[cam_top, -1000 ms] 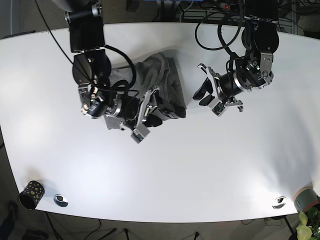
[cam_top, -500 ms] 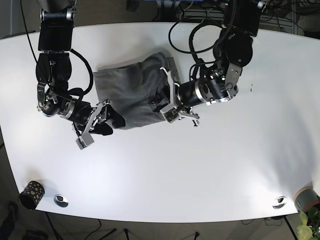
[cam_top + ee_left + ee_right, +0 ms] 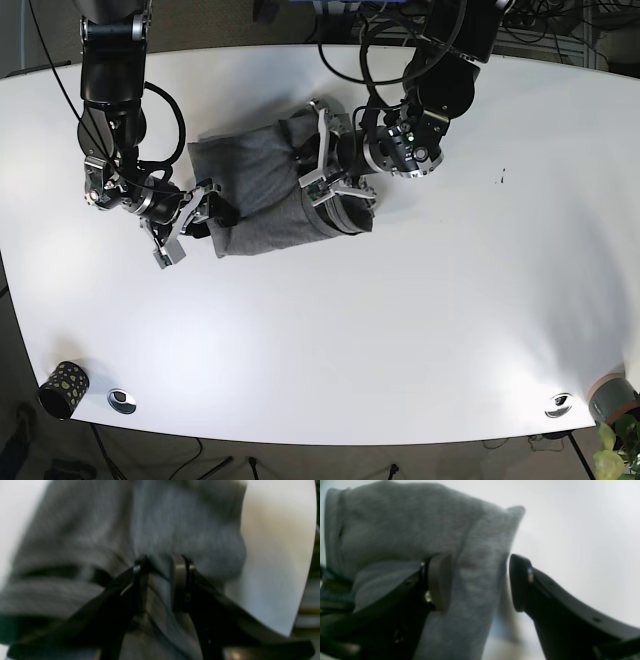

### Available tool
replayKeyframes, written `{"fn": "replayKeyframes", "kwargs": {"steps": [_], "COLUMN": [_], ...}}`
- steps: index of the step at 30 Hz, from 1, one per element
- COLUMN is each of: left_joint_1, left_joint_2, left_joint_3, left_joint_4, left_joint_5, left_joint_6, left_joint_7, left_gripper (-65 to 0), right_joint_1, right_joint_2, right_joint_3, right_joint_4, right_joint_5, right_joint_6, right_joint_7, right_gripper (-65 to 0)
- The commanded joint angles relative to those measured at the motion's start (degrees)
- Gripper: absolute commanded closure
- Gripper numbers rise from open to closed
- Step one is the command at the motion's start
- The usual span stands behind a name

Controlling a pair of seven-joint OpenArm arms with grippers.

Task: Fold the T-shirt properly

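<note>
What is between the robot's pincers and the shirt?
Nothing visible. The left pincer is over the gray shirt, and the right pincer is open around the shirt's corner on the white table.

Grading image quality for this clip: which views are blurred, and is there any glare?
Left wrist view: heavy blur, smearing the T-shirt and left hand. Right wrist view: softer blur, with right hand edges still readable. Base view: sharp, with broad soft sheen on the white table.

Grey T-shirt (image 3: 265,195) — folded, rumpled — lying mid-table.
</note>
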Motion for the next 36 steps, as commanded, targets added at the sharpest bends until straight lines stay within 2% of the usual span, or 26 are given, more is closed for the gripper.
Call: {"fn": "replayKeyframes", "kwargs": {"steps": [1, 5, 10, 13, 15, 19, 23, 31, 36], "left_joint_1": [-0.9, -0.6, -0.9, -0.9, -0.5, 0.6, 1.3, 5.3, 8.3], "left_joint_2": [-1.6, -5.7, -10.3, -12.9, -14.1, -14.3, -13.9, -13.9, -12.4], "left_joint_3": [-0.1, -0.1, -0.1, -1.2, -4.2, -10.3, -15.8, -16.7, -16.0], "left_joint_4": [0.4, -0.4, -3.1, -0.1, 4.9, 11.3, 14.0, 17.6, 17.6], "left_joint_5": [-0.2, 0.1, -0.2, -0.8, -3.0, -7.6, -9.0, -9.1, -9.2], "left_joint_6": [-0.1, -0.1, -0.1, -0.1, -0.1, -0.1, -0.1, -0.1, -0.1], "left_joint_7": [-1.3, -1.8, -3.2, -3.2, -3.2, -3.1, -3.1, -3.1, -3.1], "left_gripper": [-13.2, -13.1, -12.9, -12.8, -12.8, -12.8, -12.9, -12.9, -13.1], "right_joint_1": [1.3, 1.5, 1.5, 1.2, 1.2, 0.2, -0.2, 2.5, 5.9], "right_joint_2": [-0.4, -0.4, 0.0, 0.1, 0.4, 0.3, -0.1, -0.1, -0.2], "right_joint_3": [1.5, 2.4, 2.4, 2.4, 2.4, 2.4, 2.4, 2.2, 2.1], "right_joint_4": [-1.2, -2.6, -0.8, 2.8, 5.0, 11.1, 16.2, 15.3, 11.1], "right_joint_5": [-1.9, -4.5, -4.6, -4.7, -4.6, -4.6, -4.6, -5.8, -11.6], "right_joint_6": [0.36, 0.36, 0.36, 0.36, 0.36, 0.36, 0.36, 0.36, 0.36], "right_joint_7": [2.2, 4.0, 4.0, 2.3, 0.5, -2.4, -4.3, -4.4, -3.6], "right_gripper": [-34.2, -34.2, -34.2, -34.2, -34.2, -34.2, -34.2, -34.2, -34.2]}}
